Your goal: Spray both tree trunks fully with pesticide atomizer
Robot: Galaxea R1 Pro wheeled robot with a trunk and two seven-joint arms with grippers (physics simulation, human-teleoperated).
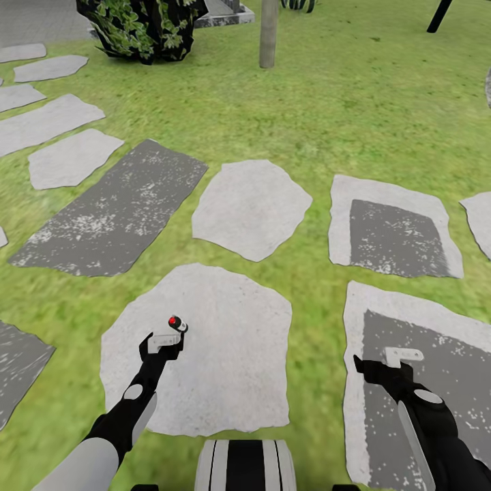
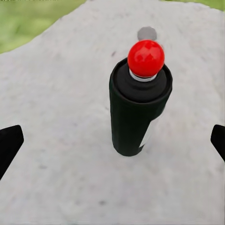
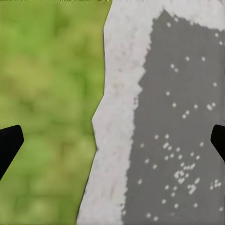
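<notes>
One pesticide atomizer (image 2: 139,108) stands upright on a pale stepping stone (image 1: 225,354): a black cylinder with a red ball top and a pale strip down its side on which no writing can be read. In the head view it sits just ahead of the left gripper (image 1: 164,341), apart from the fingers; in the left wrist view both black fingertips (image 2: 9,145) stand wide at the frame edges with the atomizer between them, untouched, so the jaws are spread. The right gripper (image 1: 399,361) hangs over a second stone with a dark speckled patch (image 3: 183,122), its fingers likewise spread and empty, beside grass (image 3: 47,108). About a dozen flat stones lie across the lawn (image 1: 368,102). One pale bare tree trunk (image 1: 269,34) rises beyond, with a leafy dark shrub (image 1: 140,27) to its left and a thin dark trunk (image 1: 440,15) far right.
</notes>
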